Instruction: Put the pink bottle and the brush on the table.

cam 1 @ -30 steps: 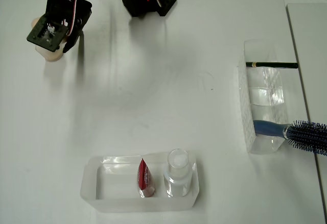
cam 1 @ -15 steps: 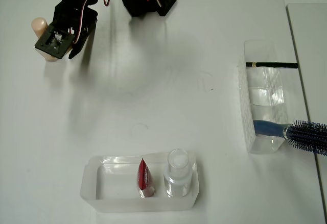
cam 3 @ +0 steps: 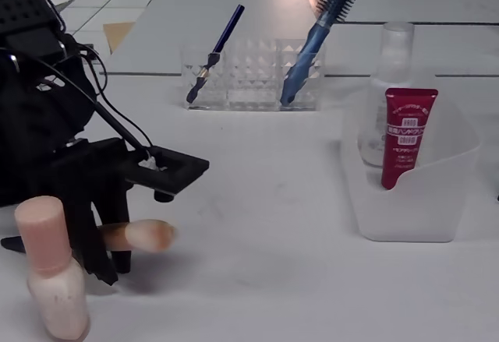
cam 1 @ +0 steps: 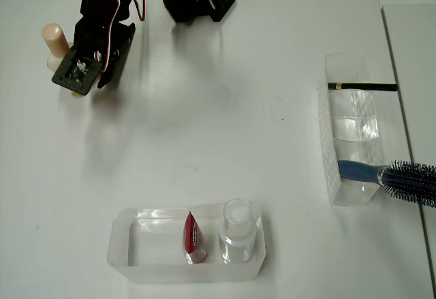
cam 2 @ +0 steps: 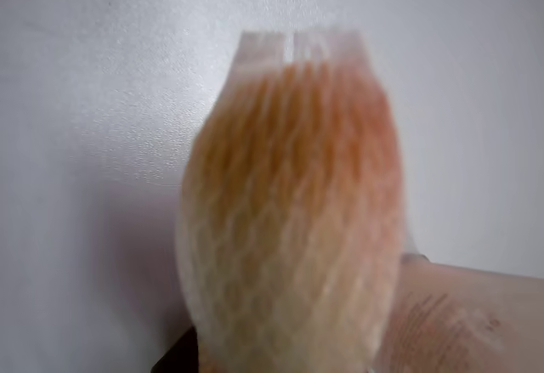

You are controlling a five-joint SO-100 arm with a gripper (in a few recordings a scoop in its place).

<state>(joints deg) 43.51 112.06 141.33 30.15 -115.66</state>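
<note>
Pink bottle [cam 3: 53, 278] already upright on the worktop [cam 1: 225, 129], far left in the overhead view. Brush [cam 3: 140, 235] gripped in the pincer [cam 3: 105, 237], low over the worktop beside the bottle, not yet released.

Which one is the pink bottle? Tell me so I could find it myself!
Look at the far left corner of the big white table in the overhead view, right beside the black robot arm. There stands the pink bottle, upright, small and pale peach-pink with a rounded cap. The clear bottle has a white cap and sits in a tray.
</note>
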